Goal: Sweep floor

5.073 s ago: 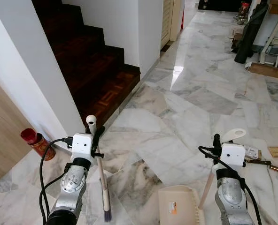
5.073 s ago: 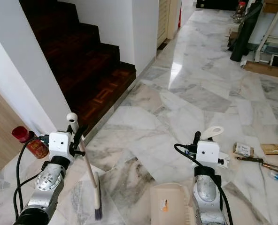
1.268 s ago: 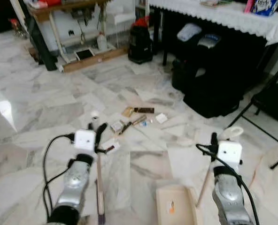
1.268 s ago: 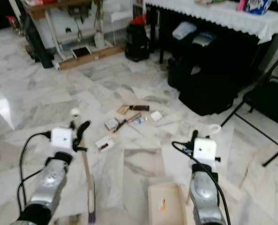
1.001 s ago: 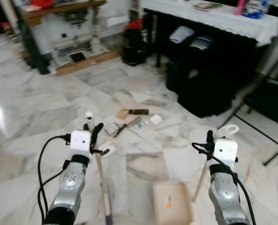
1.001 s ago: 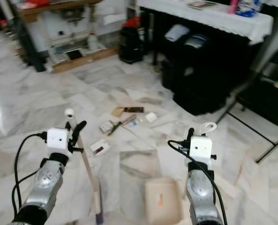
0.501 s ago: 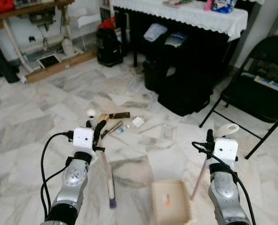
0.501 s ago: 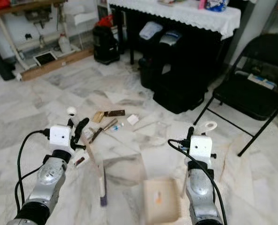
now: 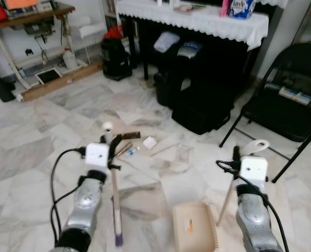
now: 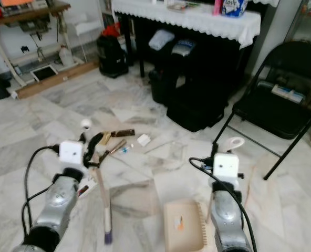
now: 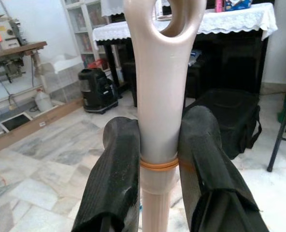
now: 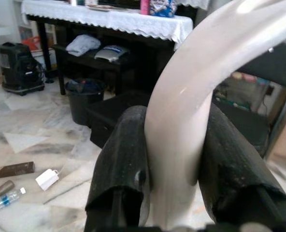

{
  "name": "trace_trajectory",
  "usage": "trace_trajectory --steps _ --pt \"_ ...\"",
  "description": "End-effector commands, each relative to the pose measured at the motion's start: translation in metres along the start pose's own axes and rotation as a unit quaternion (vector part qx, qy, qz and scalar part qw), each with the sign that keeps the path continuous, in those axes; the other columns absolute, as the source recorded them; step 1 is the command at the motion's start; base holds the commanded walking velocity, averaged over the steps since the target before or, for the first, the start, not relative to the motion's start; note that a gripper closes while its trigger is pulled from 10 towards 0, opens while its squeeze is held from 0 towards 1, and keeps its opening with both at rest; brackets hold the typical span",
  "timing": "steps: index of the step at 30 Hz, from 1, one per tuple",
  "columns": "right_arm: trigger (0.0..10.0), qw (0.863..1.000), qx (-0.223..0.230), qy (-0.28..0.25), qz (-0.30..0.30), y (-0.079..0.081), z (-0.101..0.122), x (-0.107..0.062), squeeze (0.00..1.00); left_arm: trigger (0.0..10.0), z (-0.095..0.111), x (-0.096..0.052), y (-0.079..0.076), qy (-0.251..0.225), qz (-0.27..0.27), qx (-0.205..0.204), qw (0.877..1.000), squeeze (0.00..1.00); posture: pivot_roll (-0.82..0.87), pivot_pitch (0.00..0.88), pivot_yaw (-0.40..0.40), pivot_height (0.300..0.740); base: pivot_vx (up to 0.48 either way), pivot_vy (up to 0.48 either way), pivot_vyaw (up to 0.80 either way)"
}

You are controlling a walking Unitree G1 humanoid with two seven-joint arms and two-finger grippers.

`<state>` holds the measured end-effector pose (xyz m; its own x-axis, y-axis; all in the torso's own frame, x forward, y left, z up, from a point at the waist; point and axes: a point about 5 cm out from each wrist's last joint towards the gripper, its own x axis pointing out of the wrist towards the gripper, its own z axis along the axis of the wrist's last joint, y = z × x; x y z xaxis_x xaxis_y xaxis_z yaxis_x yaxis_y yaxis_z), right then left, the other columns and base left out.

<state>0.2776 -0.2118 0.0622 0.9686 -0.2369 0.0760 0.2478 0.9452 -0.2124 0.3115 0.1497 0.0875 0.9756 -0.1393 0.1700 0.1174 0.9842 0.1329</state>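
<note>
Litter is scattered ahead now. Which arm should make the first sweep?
Left, probably. The left gripper grips the beige broom handle, close to the scattered floor litter. The right gripper holds the beige dustpan.

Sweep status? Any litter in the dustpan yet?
Done: left gripper is shut on the broom, right gripper on the dustpan handle. In hand: both tools face the litter. Left: all sweeping; the litter lies ahead on the floor, the dustpan looks empty.
</note>
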Motion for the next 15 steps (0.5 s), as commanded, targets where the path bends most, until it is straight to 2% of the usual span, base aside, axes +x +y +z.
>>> trace_trajectory --steps 1,6,15 --pt "10.0 1.000 -0.005 -0.026 0.005 0.0041 0.0118 0.0060 0.00 10.0 0.0065 0.0026 0.0109 -0.018 0.010 0.014 1.000 0.00 -0.05 0.000 0.025 0.740 0.255 0.000 0.00" --pt "10.0 1.000 -0.004 -0.028 0.009 0.0061 0.0122 0.0055 0.00 10.0 0.0061 0.0022 0.0114 -0.018 0.009 0.015 1.000 0.00 -0.05 0.000 0.029 0.740 0.257 0.000 0.50" --pt "10.0 1.000 0.007 -0.027 0.005 0.0059 0.0114 0.0044 0.00 10.0 0.0039 0.0001 0.0135 -0.013 0.009 0.017 1.000 0.00 -0.05 0.000 0.035 0.740 0.269 0.000 0.00"
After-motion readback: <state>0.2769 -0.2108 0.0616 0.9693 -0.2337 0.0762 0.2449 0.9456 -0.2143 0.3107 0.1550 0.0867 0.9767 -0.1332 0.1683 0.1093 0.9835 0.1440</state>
